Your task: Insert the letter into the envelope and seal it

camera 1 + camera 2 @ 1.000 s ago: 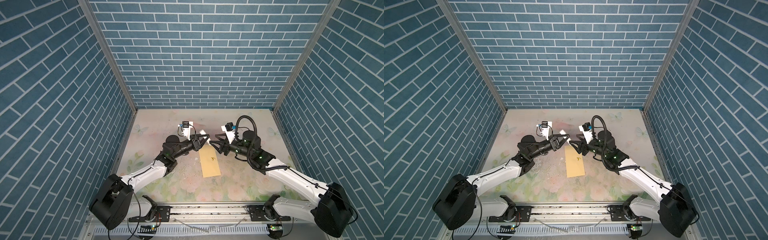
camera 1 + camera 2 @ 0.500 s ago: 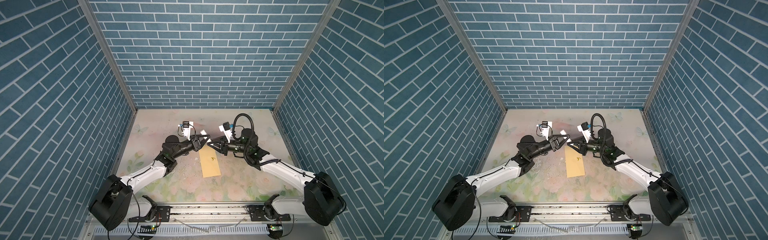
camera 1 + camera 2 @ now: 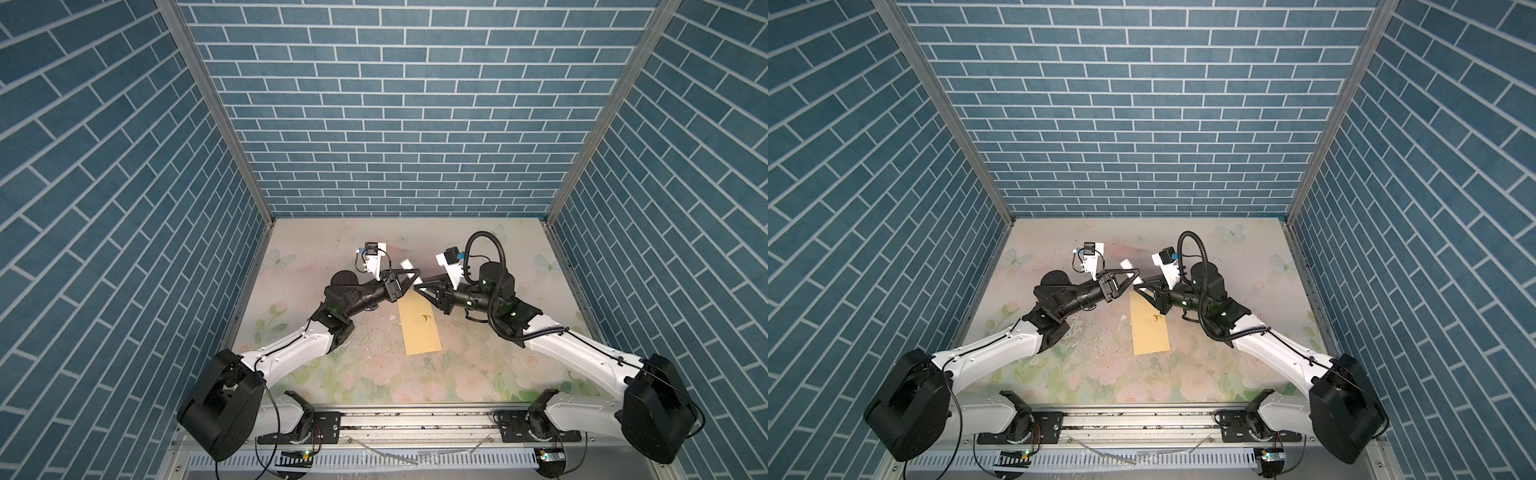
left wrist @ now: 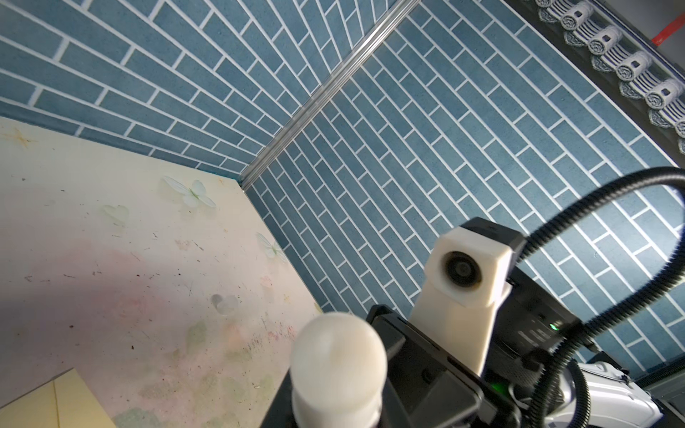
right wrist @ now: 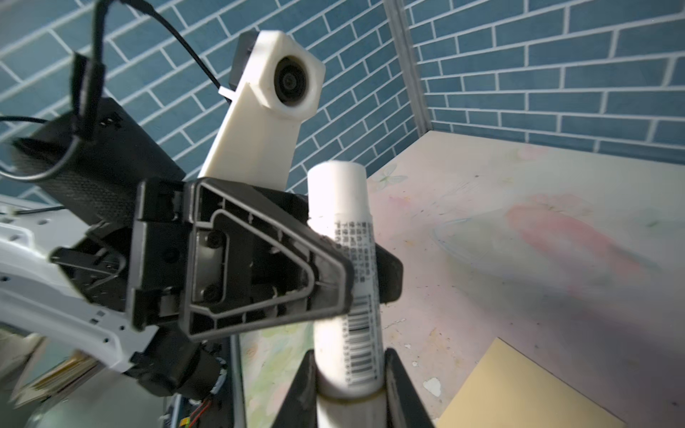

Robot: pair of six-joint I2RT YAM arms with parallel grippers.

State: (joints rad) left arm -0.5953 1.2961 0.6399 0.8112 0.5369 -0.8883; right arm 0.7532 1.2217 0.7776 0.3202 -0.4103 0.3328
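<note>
Envelope (image 3: pixel 419 328) flat on the bench (image 3: pixel 478 374), glue stick (image 5: pixel 339 196) clamped by both tools

The envelope is laid near the middle of the bench, its length running from the near edge toward the far edge, with a small dark mark facing up. No letter is seen in any view. It is judged to be tucked inside already, so the sealing step is taken to be in hand. Above the envelope's far end the white glue stick is held off the bench. The left gripper (image 5: pixel 365 278) is pinched around its barcoded middle, and the jaws of the right gripper (image 5: pixel 350 400) are pressed against its lower end, where a seam like a cap's is faintly made out. Whether the flap is open cannot be told. Next, the cap is probably to be pulled or twisted off. A firm hold by one gripper and a straight pull along the stick by the other are called for before glue is drawn across the flap
</note>
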